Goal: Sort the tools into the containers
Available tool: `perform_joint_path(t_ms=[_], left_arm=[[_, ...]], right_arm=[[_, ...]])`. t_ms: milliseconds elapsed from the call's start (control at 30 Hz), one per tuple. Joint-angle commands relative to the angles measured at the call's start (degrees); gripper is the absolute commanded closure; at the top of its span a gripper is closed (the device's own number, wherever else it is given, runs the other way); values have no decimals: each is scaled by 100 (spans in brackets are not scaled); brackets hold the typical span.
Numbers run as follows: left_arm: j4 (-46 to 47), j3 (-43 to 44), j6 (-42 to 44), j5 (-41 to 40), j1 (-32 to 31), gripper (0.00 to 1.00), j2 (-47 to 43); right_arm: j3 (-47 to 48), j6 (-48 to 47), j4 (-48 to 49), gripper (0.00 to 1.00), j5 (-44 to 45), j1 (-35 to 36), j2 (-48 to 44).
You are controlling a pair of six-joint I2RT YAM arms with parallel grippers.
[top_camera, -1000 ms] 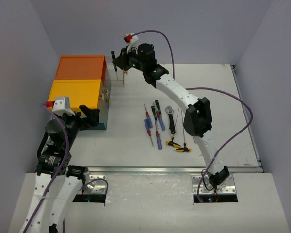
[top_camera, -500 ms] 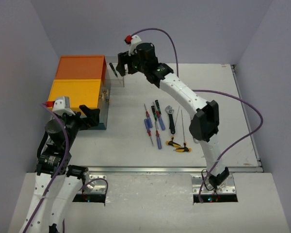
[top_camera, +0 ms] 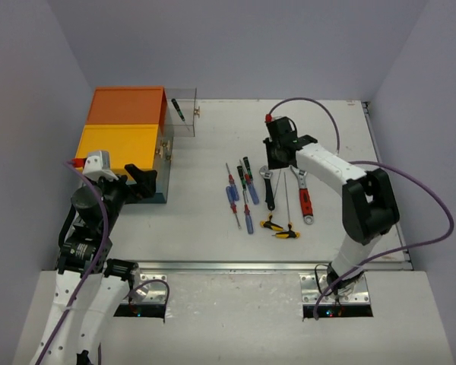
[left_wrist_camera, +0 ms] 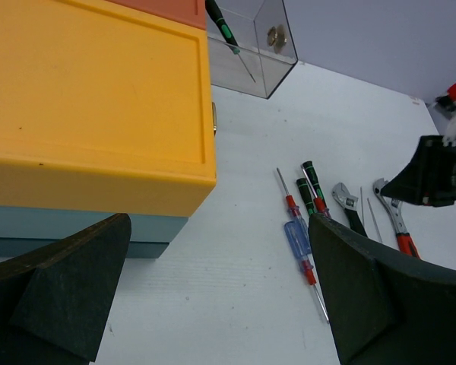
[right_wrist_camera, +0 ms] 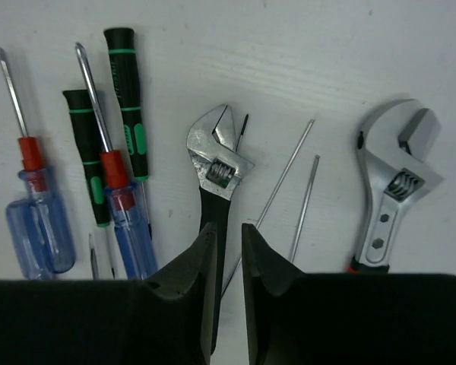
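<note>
Your right pincer [right_wrist_camera: 227,230] hangs right over the black-handled wrench [right_wrist_camera: 216,175]. Its fingers are drawn narrow, with only a thin slit between them, and nothing is clamped there that I can see. The wrench lies flat on the table [top_camera: 213,228], and its long axis runs along that slit. The steel head points away from the arm bases and the handle passes under the fingertips, so the fingers would close across the handle's width.

You will likely need to spread them before coming down, since the slit looks too tight for the handle. Two thin rods [right_wrist_camera: 289,190] lie just to the right of the wrench, with the red-handled wrench [right_wrist_camera: 395,182] beyond them. The screwdrivers [right_wrist_camera: 114,175] sit just to its left.

The clear drawer [top_camera: 184,114] stands pulled out of the box unit [top_camera: 125,125], well to the wrench's left and farther back, with one green-and-black screwdriver [top_camera: 179,111] in it. Your left pincer [left_wrist_camera: 216,228] is spread wide and empty, well left of the wrench. The right arm is plainly nearer.
</note>
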Motion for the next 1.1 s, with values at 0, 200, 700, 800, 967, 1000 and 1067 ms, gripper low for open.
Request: perform_joint_path(t_ms=[0,200,700,800,967,1000,1067], left_arm=[[251,-4,-13,-22,-55,0,-28],[269,-5,-13,23,-55,0,9],[277,-4,4,53,-55,0,91],[277,-4,4,53,-55,0,89],[286,-4,4,53,-55,0,65],[286,-4,4,53,-55,0,65],[277,-4,4,53,-55,0,63]], right_arm=[[103,157,11,83,325,-15,381],[-777,469,417,84,100,-60,369],[-1188,754,1020,78,-1141,-60,294],[-1128,793,1005,78,-1287,-49,322],[-1084,861,1011,77,-1353,11,357],[-1074,881,991,77,-1265,50,347],[-1068,917,979,77,-1162,110,305]])
